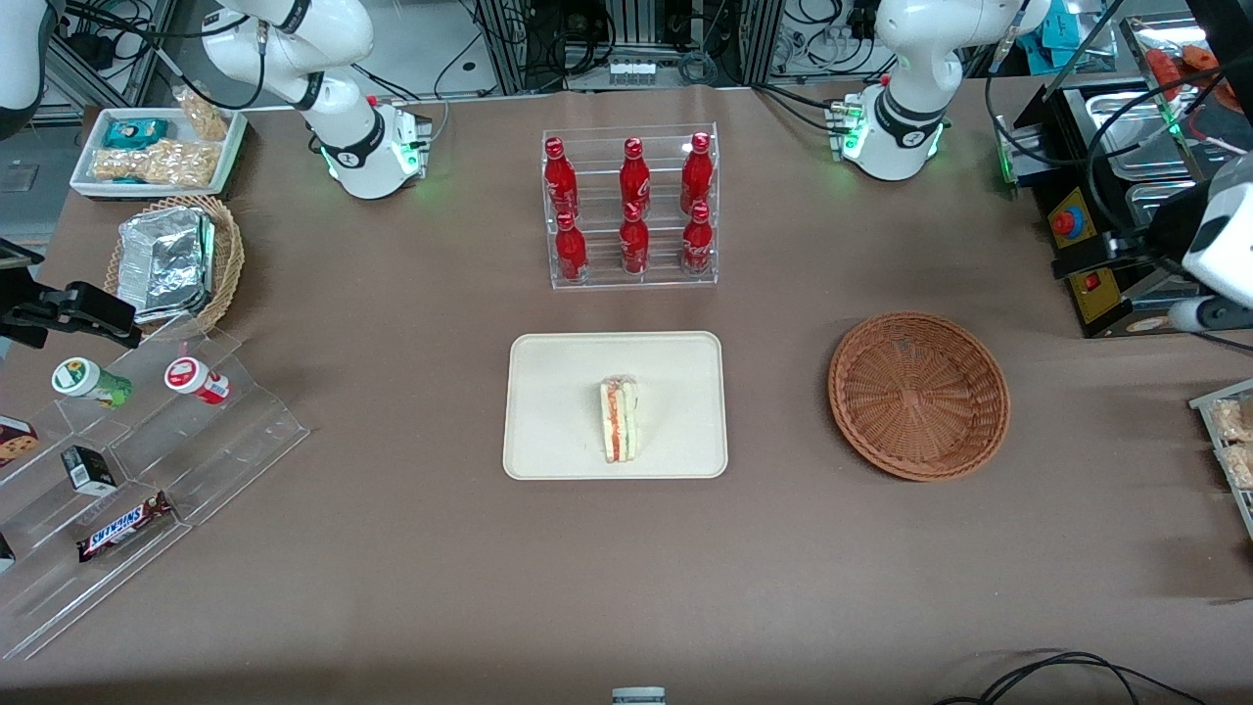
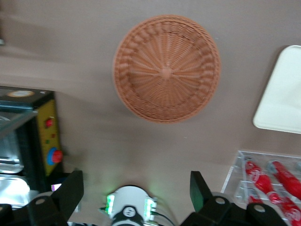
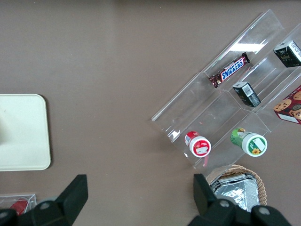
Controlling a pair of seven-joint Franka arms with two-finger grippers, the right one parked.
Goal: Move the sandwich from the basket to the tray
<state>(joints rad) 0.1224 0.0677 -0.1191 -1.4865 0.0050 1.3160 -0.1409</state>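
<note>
Sandwich lies on the tray, near the tray's centre, slightly toward its front edge. Basket is empty. The gripper hangs high above the table, well apart from both, fingers spread and holding nothing. Judged handling: light, soft bread in slick clear wrap; crushes easily. Grip lightly across the flat bread faces, not the pointed corner.

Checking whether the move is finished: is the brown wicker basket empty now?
Empty: the basket shows only bare weave; the sandwich lies on the tray. The hand hangs open well away from both.
</note>
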